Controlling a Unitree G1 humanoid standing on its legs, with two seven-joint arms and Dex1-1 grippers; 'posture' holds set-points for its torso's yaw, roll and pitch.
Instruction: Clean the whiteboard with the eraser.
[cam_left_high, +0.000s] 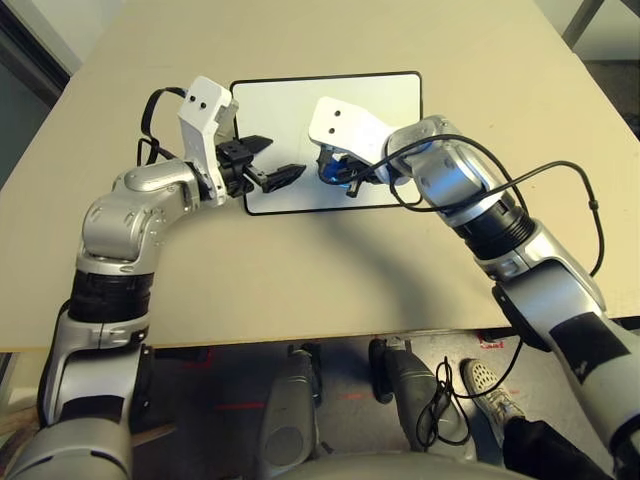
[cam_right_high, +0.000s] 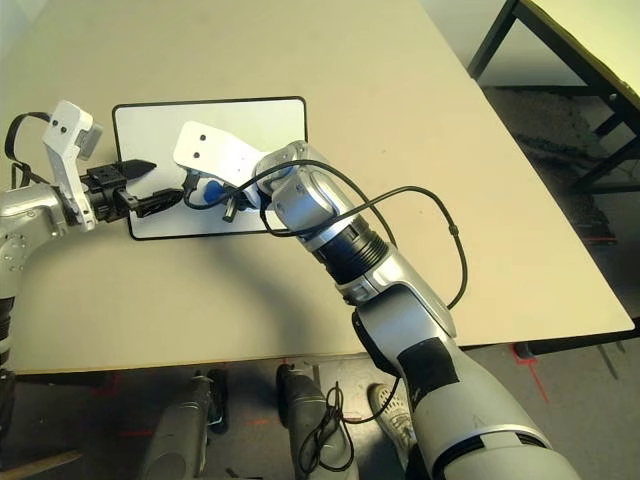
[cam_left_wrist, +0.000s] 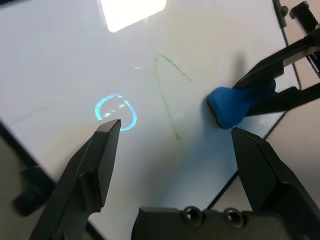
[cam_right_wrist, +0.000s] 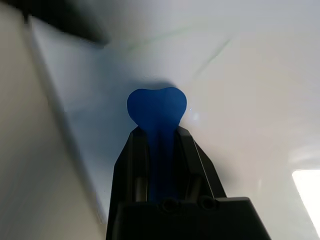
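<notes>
Right pincer holding eraser on board; left pincer idle beside it.

I see the flat white whiteboard with its thin black frame (cam_left_high: 290, 110) lying on the pale beige surface (cam_left_high: 300, 270). My right pincer (cam_right_wrist: 160, 135) is clamped on the small bright blue eraser block (cam_left_wrist: 229, 106), whose tip meets the board near its front edge. A thin green stroke (cam_left_wrist: 167, 95) lies just beside the eraser. My left pincer (cam_left_high: 272, 160) hovers spread over the board's left part, gripping nothing.

Flat white rectangular whiteboard (cam_left_high: 300, 110) lies on beige tabletop (cam_left_high: 300, 270); small blue block eraser (cam_left_wrist: 231, 106) on board between right end effector (cam_left_high: 345, 180) fingers, left end effector (cam_left_high: 272, 162) just beside.
</notes>
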